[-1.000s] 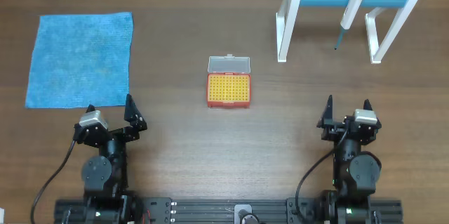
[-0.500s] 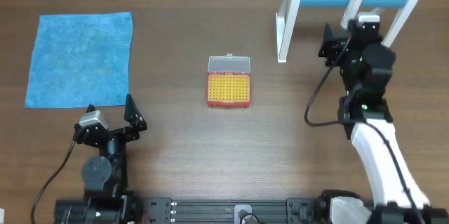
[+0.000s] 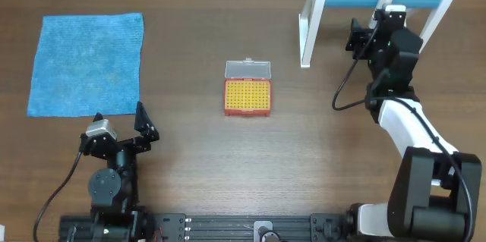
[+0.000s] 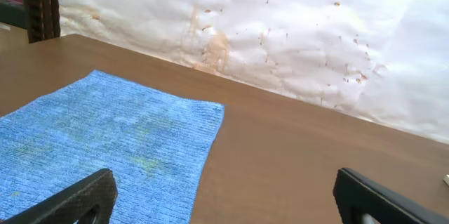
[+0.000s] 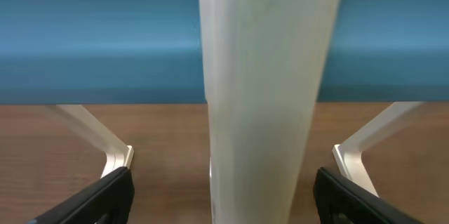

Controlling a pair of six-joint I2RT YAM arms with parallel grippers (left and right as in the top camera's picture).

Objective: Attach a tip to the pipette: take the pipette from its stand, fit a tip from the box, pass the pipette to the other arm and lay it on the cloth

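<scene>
Black left gripper (image 4: 224, 199): is sitting low near its base, fingers spread apart and holding nothing, just short of the blue cloth (image 4: 105, 140).
Tip box (image 3: 247, 88): is lying mid-table with its lid open, well apart from both arms.
Right gripper (image 5: 223, 196): is hovering at the stand (image 3: 310, 33), fingers parted, one on either side of the pipette (image 5: 270, 76), not clamping it.
Pipette: is hanging upright between those fingers, from the stand's blue bar (image 5: 84, 34).
</scene>
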